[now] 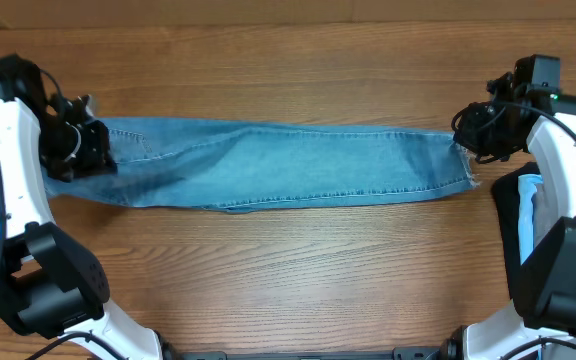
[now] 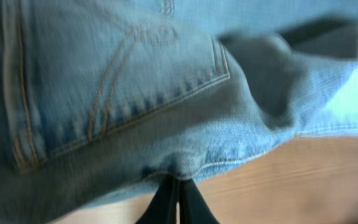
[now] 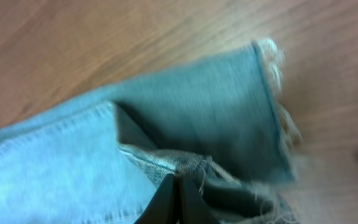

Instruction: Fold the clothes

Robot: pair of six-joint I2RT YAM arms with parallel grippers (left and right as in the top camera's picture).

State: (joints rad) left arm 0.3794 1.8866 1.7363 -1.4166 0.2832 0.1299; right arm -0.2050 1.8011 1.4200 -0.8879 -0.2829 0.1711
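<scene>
Overhead, we see the jeans (image 1: 268, 165) stretched lengthwise across the wooden table (image 1: 288, 60), legs stacked, waist end to the left and hem end to the right. The left gripper (image 1: 78, 150) sits at the waist end and the right gripper (image 1: 468, 135) at the hem end.

At the left wrist, the fingers (image 2: 169, 202) are pressed together with a fold of denim pinched between their tips, below the stitched back pocket (image 2: 123, 81).

At the right wrist, the jaws are likewise closed narrow on bunched layers beside the frayed hem (image 3: 272, 93).

We judge the cloth soft and limp yet fairly heavy. It is likely to sag between the two holds. It is best taken at thick seams, the waistband or the hem, where layers give the fingers something to bite.
</scene>
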